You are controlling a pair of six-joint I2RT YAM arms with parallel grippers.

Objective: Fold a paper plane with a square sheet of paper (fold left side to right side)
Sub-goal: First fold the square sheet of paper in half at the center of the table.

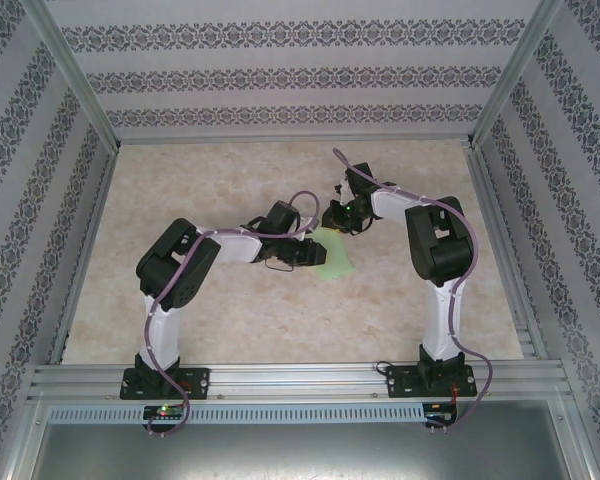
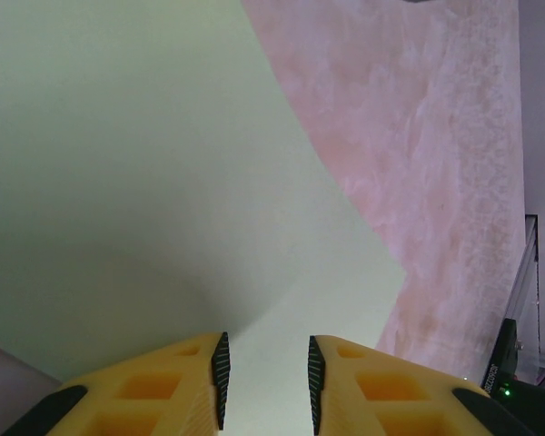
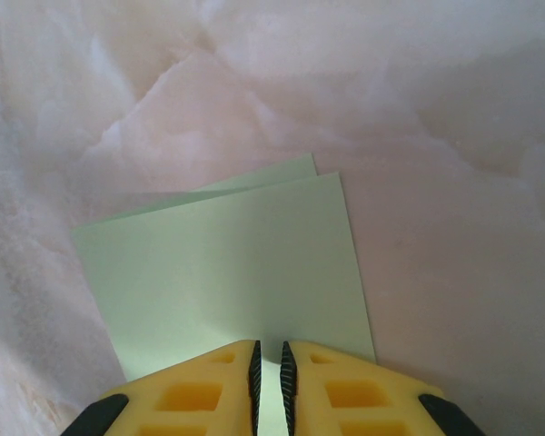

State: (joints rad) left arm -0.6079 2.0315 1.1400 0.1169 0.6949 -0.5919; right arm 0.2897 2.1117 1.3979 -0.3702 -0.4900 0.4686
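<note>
The square sheet of paper (image 1: 338, 256) is light green and lies mid-table, folded over on itself. In the right wrist view its top layer (image 3: 227, 263) sits slightly askew over a lower layer that peeks out at the far edge. My right gripper (image 1: 338, 222) points down at the sheet's far edge. Its jaws (image 3: 269, 363) stand only a thin slit apart, tips on the paper. My left gripper (image 1: 310, 252) is at the sheet's left side with its jaws (image 2: 265, 372) open over the paper (image 2: 163, 182), which curves upward on the left there.
The marble-patterned tabletop (image 1: 230, 320) is walled by patterned panels on three sides, with aluminium posts at the corners. An aluminium rail (image 1: 300, 378) runs along the near edge and carries both arm bases.
</note>
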